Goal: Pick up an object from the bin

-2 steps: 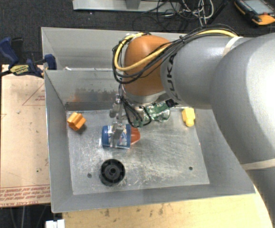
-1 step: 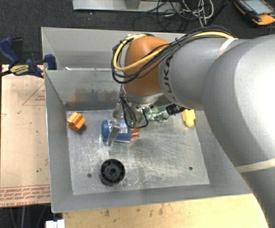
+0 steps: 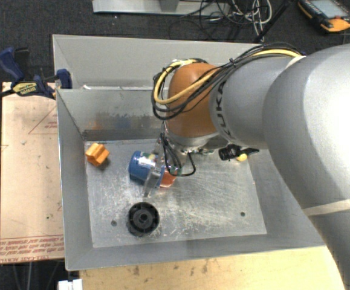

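My gripper [image 3: 157, 174] hangs below the orange wrist cover, low over the bin floor left of the middle. A blue cylinder-shaped thing [image 3: 140, 165] lies right against its left side, touching or nearly touching it. A small red-orange piece [image 3: 168, 181] sits just at the gripper's right. Whether either thing is between the jaws cannot be made out. A black round ribbed thing [image 3: 142, 218] lies on the floor below the gripper, apart from it.
An orange block [image 3: 97, 154] rests near the bin's back left corner. A small black-and-yellow thing [image 3: 236, 154] shows at the arm's edge, right of the middle. The arm covers the bin's right side; bare floor lies at the front right.
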{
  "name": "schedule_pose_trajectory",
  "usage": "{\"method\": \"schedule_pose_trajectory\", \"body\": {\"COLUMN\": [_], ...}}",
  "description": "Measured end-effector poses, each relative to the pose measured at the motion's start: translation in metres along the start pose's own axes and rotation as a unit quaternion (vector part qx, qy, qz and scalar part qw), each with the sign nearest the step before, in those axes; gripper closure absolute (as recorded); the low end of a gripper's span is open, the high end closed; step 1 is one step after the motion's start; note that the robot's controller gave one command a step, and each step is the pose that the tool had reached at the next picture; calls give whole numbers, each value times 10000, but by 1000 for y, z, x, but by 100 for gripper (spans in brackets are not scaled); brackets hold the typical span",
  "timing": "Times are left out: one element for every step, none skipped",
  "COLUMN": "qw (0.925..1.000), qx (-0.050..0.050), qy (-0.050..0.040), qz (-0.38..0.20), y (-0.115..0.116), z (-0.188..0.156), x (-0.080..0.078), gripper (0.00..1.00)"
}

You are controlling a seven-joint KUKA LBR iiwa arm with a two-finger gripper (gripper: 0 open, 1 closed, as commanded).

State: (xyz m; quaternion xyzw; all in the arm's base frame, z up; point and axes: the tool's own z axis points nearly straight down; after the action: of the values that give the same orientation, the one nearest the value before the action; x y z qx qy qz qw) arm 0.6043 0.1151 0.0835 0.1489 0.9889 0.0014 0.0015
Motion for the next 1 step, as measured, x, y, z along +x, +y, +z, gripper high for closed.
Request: {"method": "schedule_pose_trajectory", "body": {"qw": [9993], "qx": [6], "qy": [-2], "qz": [380], "y": [11], "z": [4], "x": [-10], "gripper": [100]}}
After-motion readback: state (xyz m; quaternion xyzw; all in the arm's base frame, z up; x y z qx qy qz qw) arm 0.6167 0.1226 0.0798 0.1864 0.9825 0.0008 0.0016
